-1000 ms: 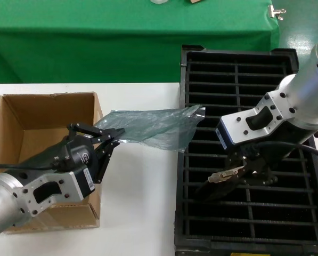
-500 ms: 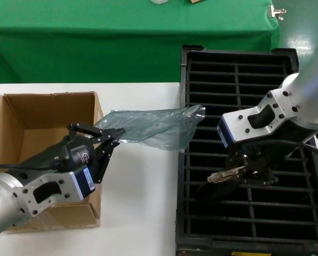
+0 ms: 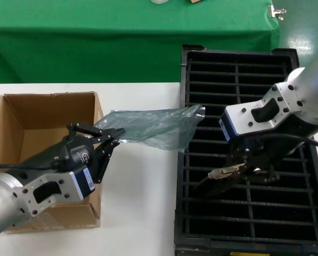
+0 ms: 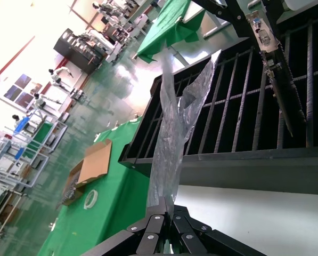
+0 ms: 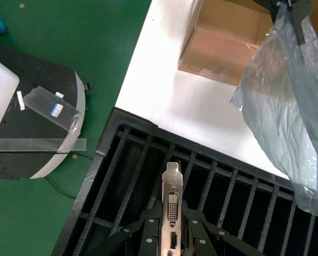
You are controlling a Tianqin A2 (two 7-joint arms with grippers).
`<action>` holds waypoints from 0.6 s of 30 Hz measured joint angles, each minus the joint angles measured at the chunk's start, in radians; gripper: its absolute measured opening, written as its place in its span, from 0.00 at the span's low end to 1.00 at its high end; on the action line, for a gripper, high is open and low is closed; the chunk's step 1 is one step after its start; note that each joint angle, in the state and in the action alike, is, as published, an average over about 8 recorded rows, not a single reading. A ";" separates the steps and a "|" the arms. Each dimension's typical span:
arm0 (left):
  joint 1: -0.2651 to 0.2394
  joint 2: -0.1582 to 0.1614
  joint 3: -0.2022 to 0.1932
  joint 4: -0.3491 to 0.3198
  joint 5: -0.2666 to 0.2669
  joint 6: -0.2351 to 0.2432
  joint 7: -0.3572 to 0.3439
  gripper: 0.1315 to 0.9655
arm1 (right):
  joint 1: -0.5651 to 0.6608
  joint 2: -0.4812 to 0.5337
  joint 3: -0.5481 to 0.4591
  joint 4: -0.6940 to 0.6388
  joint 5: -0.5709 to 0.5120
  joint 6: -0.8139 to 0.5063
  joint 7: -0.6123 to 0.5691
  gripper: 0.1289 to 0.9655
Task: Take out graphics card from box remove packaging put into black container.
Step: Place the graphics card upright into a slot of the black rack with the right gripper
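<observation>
My left claw (image 3: 108, 140) is pinching one end of the packaging (image 3: 153, 127) beside the box (image 3: 25, 125), and the empty bag is stretching across the white bench (image 3: 143, 213) toward the black container (image 3: 238, 69). My right claw (image 3: 247, 169) is clamping the graphics card (image 3: 222, 176) near its silver bracket (image 5: 172, 194), holding it tilted over the ribbed slots in the container's left column.
</observation>
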 joint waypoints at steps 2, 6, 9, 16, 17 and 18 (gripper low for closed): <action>0.000 0.000 0.000 0.000 0.000 0.000 0.000 0.01 | 0.000 0.003 0.000 0.000 0.002 0.000 0.004 0.07; 0.000 0.000 0.000 0.000 0.000 0.000 0.000 0.01 | -0.003 0.010 0.000 -0.001 0.007 0.000 0.012 0.07; 0.000 0.000 0.000 0.000 0.000 0.000 0.000 0.01 | -0.006 0.015 0.000 -0.001 0.010 0.000 0.017 0.07; 0.000 0.000 0.000 0.000 0.000 0.000 0.000 0.01 | -0.014 0.023 0.000 -0.012 0.012 0.000 0.021 0.07; 0.000 0.000 0.000 0.000 0.000 0.000 0.000 0.01 | -0.015 0.023 0.000 -0.016 0.011 0.000 0.020 0.07; 0.000 0.000 0.000 0.000 0.000 0.000 0.000 0.01 | -0.016 0.023 0.000 -0.020 0.009 0.000 0.018 0.07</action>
